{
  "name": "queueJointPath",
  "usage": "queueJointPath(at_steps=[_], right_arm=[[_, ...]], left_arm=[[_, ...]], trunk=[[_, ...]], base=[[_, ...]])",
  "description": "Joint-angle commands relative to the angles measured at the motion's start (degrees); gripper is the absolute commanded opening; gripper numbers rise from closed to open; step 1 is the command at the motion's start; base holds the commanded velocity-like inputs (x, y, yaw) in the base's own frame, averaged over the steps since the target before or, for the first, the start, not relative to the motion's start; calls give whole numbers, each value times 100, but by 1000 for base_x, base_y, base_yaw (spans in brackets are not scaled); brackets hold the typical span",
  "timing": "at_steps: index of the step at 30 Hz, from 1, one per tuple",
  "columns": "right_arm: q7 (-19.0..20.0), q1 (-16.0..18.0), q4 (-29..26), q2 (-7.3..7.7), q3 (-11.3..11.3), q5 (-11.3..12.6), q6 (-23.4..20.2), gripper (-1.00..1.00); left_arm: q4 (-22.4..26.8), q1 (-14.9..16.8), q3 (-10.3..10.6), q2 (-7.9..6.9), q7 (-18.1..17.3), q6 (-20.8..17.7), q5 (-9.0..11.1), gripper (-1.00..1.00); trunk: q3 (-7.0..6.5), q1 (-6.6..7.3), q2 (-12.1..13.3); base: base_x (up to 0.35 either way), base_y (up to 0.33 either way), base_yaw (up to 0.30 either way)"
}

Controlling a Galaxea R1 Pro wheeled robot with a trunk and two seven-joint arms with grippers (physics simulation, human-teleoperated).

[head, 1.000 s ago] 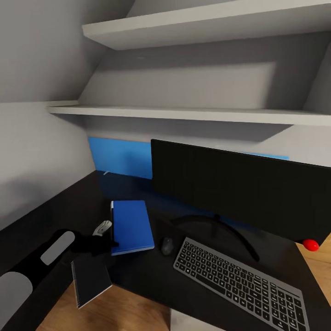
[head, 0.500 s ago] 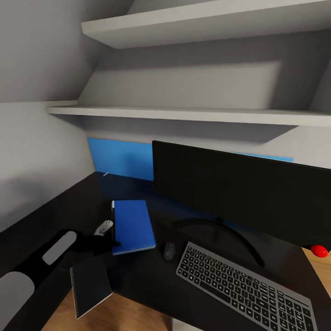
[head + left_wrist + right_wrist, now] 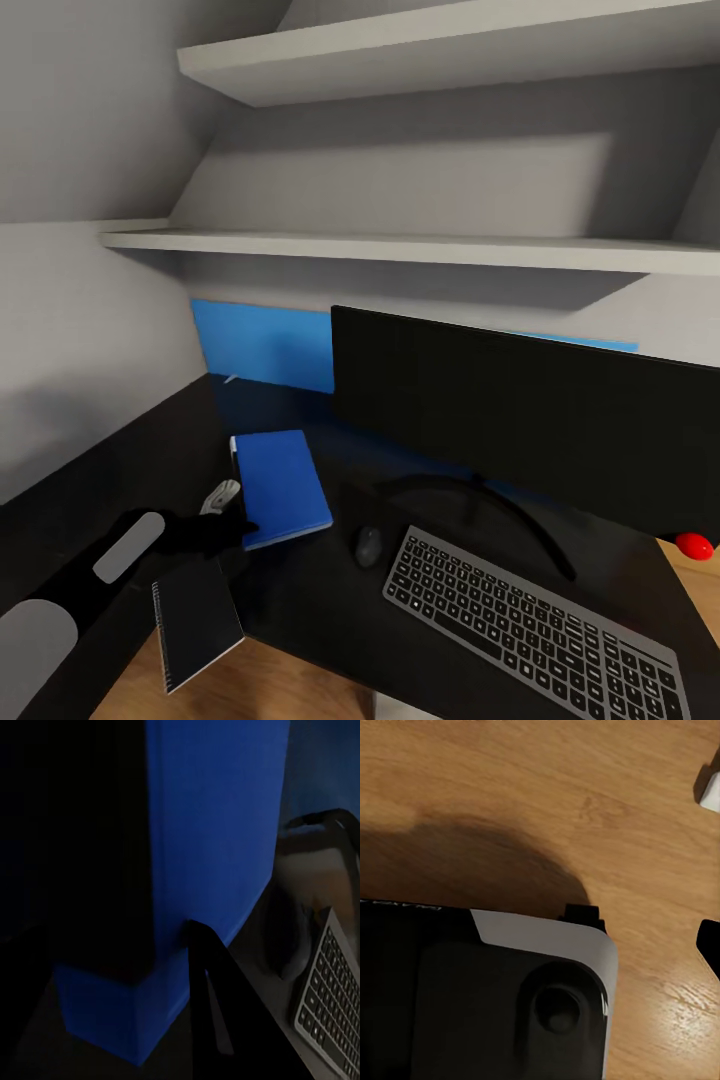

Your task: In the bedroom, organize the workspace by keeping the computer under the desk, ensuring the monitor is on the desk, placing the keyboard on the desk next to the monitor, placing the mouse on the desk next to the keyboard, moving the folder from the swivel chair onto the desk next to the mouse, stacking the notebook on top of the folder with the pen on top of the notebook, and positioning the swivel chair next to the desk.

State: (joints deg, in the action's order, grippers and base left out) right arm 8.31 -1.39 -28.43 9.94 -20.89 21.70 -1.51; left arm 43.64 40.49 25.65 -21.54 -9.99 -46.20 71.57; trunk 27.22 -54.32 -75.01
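Folder (image 3: 282,487) slides away toward eleven o'clock on the desk (image 3: 300,600), its near corner clamped in the left gripper (image 3: 235,525); compared with half a second back it sits further from the mouse (image 3: 368,546) and more skewed. Placement beside the mouse looks nearly settled. Notebook (image 3: 196,620) hangs off the desk edge at seven o'clock, apparently next. Right claw's state I cannot tell. Monitor (image 3: 520,430) and keyboard (image 3: 535,625) unmoved.

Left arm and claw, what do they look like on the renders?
Head view: the left arm is glossy black with rounded light-grey oval panels along its links. The left claw is black with a pale grey-white part on top. In the left wrist view a finger shows as a dark tapered wedge.
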Motion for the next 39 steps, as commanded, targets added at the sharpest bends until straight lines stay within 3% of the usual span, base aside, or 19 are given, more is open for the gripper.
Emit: queueJointPath(at_steps=[1,5,13,15,17,26,39], right_arm=[[-5,-1,-15,8,-29,54,-16,100],[-5,-1,-5,8,-28,54,-16,100],[-6,-1,20,3,-22,54,-16,100],[-6,-1,21,0,-21,54,-17,100],[-6,-1,30,-1,-21,54,-24,100],[-9,-1,37,-8,-21,54,-32,100],[-14,1,39,-17,-21,54,-33,100]], left_arm=[[-9,-2,17,-3,-38,34,-24,-100],[-20,-16,25,8,-38,78,-27,-100],[-74,-16,13,178,-37,66,-37,-100],[-324,-9,23,272,-67,28,-28,-100],[-773,40,14,519,-112,8,-71,-100],[-840,16,-29,545,-166,-75,74,-100],[-840,45,-32,545,-384,-302,103,-100]], trunk=[[5,0,-3],[5,0,-3],[5,0,-3],[5,0,-3],[5,0,-3],[5,0,-3],[5,0,-3]], base=[[20,6,0],[126,85,0],[51,36,0],[3,2,0],[1,0,0],[0,0,0],[0,0,0]])
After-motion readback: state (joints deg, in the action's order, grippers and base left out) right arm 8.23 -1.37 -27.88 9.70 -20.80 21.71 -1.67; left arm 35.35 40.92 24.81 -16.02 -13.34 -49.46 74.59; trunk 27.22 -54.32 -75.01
